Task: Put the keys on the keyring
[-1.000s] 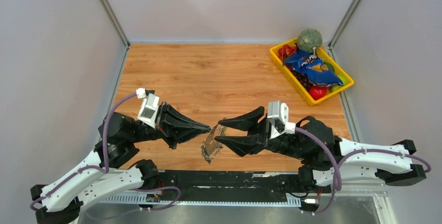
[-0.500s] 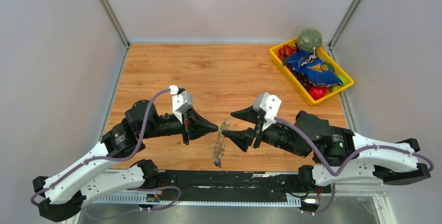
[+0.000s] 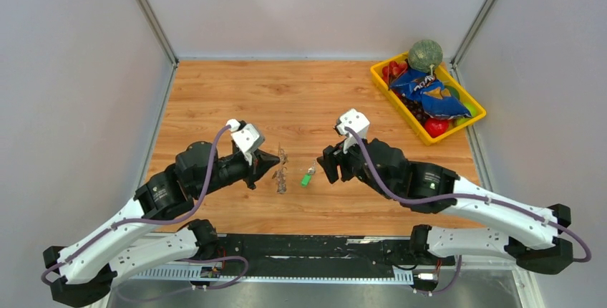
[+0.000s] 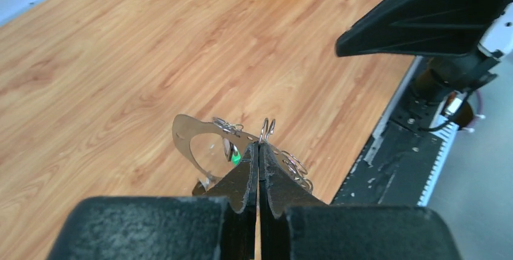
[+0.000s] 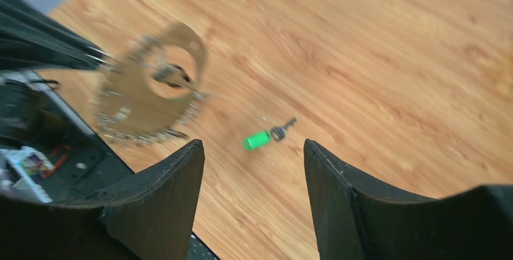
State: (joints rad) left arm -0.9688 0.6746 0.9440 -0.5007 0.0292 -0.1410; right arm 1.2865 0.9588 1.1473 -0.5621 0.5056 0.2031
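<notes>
Both angle inward toward frame centre: L gripper [image 3: 274, 167] pinched shut on thin grey metal keyring [image 4: 183, 138], hoop edge-up. R gripper [image 3: 328, 168] fingers spread wide, just right of the keys [image 3: 308, 177] w/ green plastic tag, flat on wood-grain table [image 3: 286, 100].

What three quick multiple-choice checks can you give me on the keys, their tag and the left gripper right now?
1. Where are the keys?
A. in the yellow tray
B. on the table, apart from the keyring
C. threaded on the keyring

2. What colour is the tag on the keys?
A. red
B. blue
C. green

3. What state is the left gripper in?
A. open and empty
B. shut on the keyring
C. shut on the keys

Answers: B, the bunch lies alone on bare wood in the right wrist view; C, the tag is bright green; B, the fingers are pressed together on the keyring's edge in the left wrist view.
</notes>
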